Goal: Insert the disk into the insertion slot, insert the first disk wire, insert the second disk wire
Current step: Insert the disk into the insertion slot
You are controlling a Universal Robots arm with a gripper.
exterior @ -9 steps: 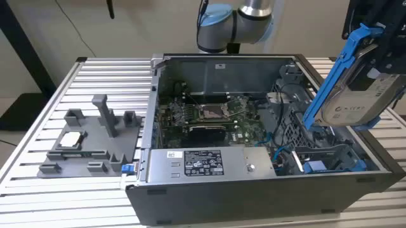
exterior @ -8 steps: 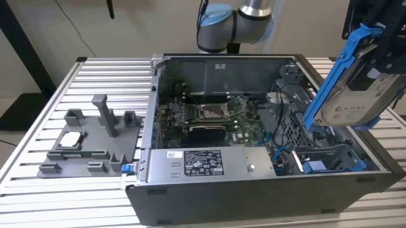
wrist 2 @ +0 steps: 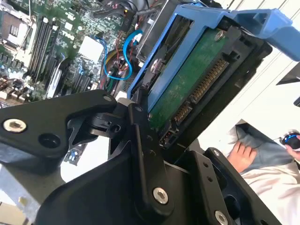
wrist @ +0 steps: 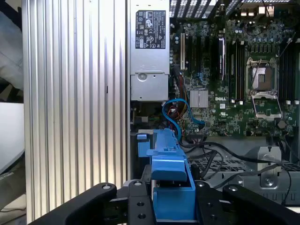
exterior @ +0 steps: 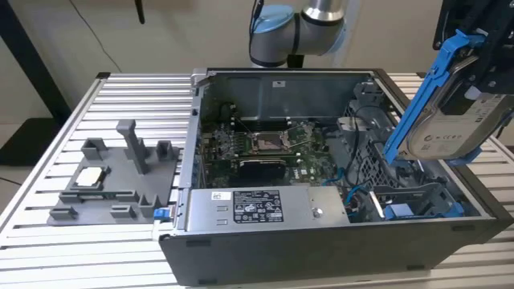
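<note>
The disk [exterior: 449,126], clipped in its blue carrier, hangs tilted on edge above the open computer case [exterior: 321,253], over the case's end at the exterior view's right and clear of the insertion slot [exterior: 413,205] inside that end. The end effector [wrist: 171,197] is closed on the disk, its black fingers [wrist 2: 140,138] clamped across the disk's thickness. The case contains the motherboard [exterior: 265,144] and a grey power-supply box [exterior: 257,208], and stands on a slatted counter [exterior: 136,96] beside a grey fixture tray [exterior: 112,180].
</note>
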